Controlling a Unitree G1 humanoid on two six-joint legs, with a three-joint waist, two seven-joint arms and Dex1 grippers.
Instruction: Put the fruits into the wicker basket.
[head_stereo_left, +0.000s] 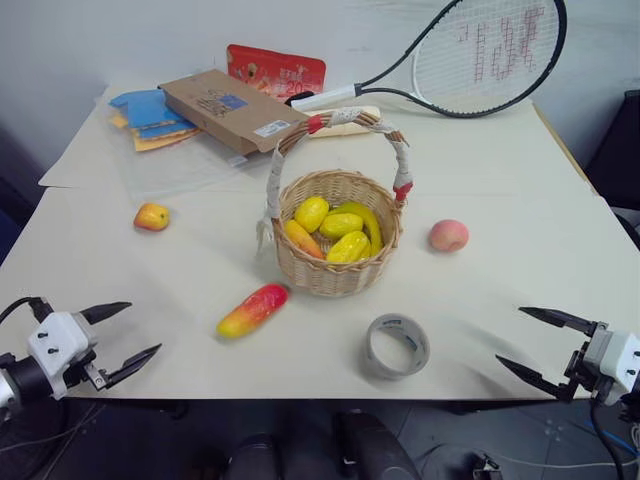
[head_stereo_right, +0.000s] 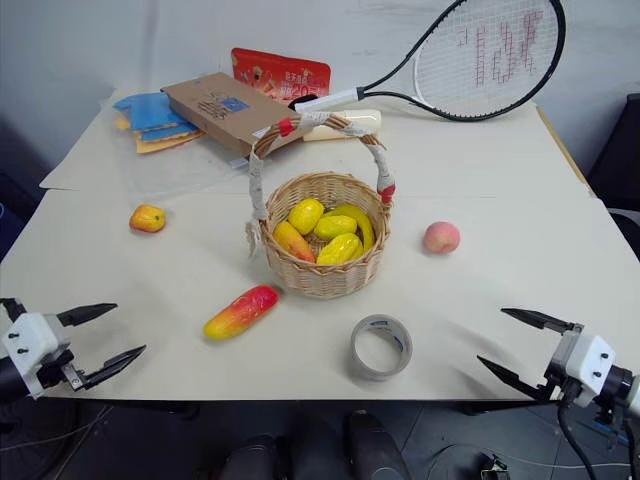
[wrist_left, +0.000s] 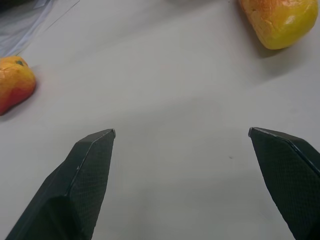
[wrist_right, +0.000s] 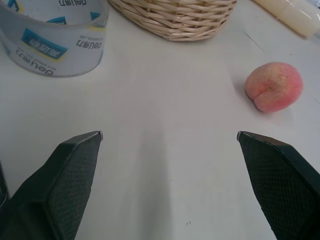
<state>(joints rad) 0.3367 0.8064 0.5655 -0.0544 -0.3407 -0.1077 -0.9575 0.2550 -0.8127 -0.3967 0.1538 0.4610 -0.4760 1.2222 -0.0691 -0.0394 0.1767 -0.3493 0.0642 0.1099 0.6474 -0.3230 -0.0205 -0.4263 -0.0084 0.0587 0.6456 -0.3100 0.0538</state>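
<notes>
the tan woven basket (head_stereo_left: 335, 262) with a cloth-wrapped, red-taped handle holds yellow fruits (head_stereo_left: 340, 225); peach (head_stereo_left: 449, 235), apple (head_stereo_left: 151, 216) and mango (head_stereo_left: 252, 310) lie outside. the tape roll (wrist_right: 55, 35) reads "deli". left gripper (head_stereo_left: 122, 337) and right gripper (head_stereo_left: 532, 342) are both spread, empty.

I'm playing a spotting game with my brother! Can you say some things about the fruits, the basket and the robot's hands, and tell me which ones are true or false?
1. The pink peach is inside the wicker basket. False: it lies on the table to the basket's right.
2. The mango lies on the table in front of the basket, to its left. True.
3. The left gripper holds the small apple. False: it is open and empty.
4. The right gripper is open. True.
5. The basket is empty. False: yellow fruits lie in it.
</notes>
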